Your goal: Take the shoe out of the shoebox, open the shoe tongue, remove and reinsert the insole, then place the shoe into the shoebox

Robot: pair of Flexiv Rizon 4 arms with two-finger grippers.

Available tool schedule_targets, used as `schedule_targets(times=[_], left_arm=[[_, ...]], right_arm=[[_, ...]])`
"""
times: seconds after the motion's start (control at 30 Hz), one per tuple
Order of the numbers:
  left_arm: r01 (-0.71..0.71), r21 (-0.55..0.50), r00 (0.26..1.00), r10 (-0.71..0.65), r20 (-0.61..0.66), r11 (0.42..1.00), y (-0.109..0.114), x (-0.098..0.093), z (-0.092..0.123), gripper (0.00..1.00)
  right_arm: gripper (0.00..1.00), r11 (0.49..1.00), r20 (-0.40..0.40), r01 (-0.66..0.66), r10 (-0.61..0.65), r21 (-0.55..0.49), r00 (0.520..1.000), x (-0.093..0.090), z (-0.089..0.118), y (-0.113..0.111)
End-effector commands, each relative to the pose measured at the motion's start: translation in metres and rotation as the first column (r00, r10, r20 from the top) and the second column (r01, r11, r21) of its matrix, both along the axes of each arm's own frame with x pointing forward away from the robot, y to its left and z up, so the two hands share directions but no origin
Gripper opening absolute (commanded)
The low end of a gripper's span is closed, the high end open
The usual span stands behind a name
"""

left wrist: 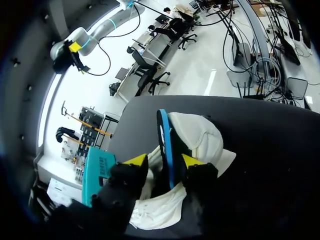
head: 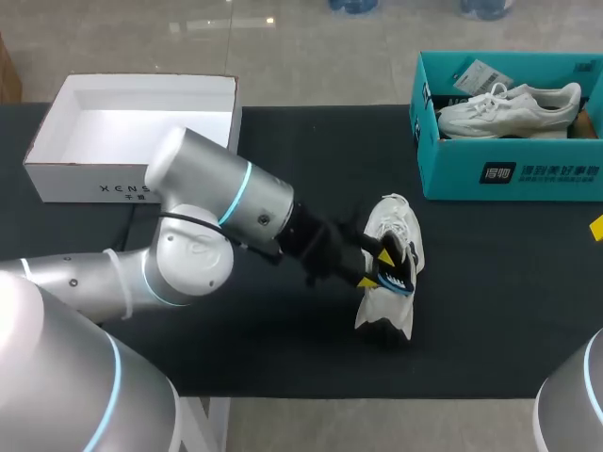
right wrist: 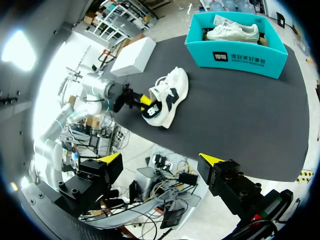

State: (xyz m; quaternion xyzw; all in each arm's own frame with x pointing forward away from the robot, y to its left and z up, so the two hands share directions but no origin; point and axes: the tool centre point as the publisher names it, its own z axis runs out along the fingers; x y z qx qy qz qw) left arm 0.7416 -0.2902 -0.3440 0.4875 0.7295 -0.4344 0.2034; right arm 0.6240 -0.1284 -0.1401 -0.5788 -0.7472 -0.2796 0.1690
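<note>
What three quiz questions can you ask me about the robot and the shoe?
1. True or false: the white shoe by the left gripper is on the table, outside the teal shoebox.
2. Pick one: what do the left gripper's fingers pinch? A the blue insole; B a box lid; C nothing.
3. Fill the gap: the right gripper, away from the shoe, is ____ (open or shut).
Key: 1 true; 2 C; 3 open.
</note>
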Motion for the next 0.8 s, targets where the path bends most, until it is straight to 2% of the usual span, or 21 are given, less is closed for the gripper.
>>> schedule_targets(times=[0.03,0.13,0.2,0.23,0.53,0.8], left_arm=[[0.009,0.009,1.0,-0.009,-0.002,1.0,-0.008,-0.002,-0.004,0.33],[0.018,0.019,1.0,-0.018,-0.004,1.0,-0.012,-0.003,-0.006,0.26],[0.022,0.022,1.0,-0.022,-0.004,1.0,-0.013,-0.002,-0.006,0.06],[0.024,0.023,1.0,-0.024,-0.001,0.999,-0.014,-0.001,-0.004,0.0],[0.045,0.037,0.997,-0.047,0.058,0.998,-0.016,0.009,0.0,0.0],[0.037,0.093,0.993,-0.047,0.105,0.995,-0.012,0.021,-0.021,0.0]], right_arm=[[1.0,0.999,0.058,0.045,-0.046,0.018,0.997,-0.009,-0.002,0.0],[1.0,0.999,0.058,0.045,-0.046,0.018,0.997,-0.009,-0.002,0.0],[1.0,0.999,0.058,0.045,-0.046,0.018,0.997,-0.009,-0.002,0.0],[1.0,0.999,0.058,0.045,-0.046,0.018,0.997,-0.009,-0.002,0.0],[1.0,0.999,0.058,0.045,-0.046,0.018,0.997,-0.009,-0.002,0.0],[1.0,0.999,0.058,0.045,-0.046,0.018,0.997,-0.009,-0.002,0.0]])
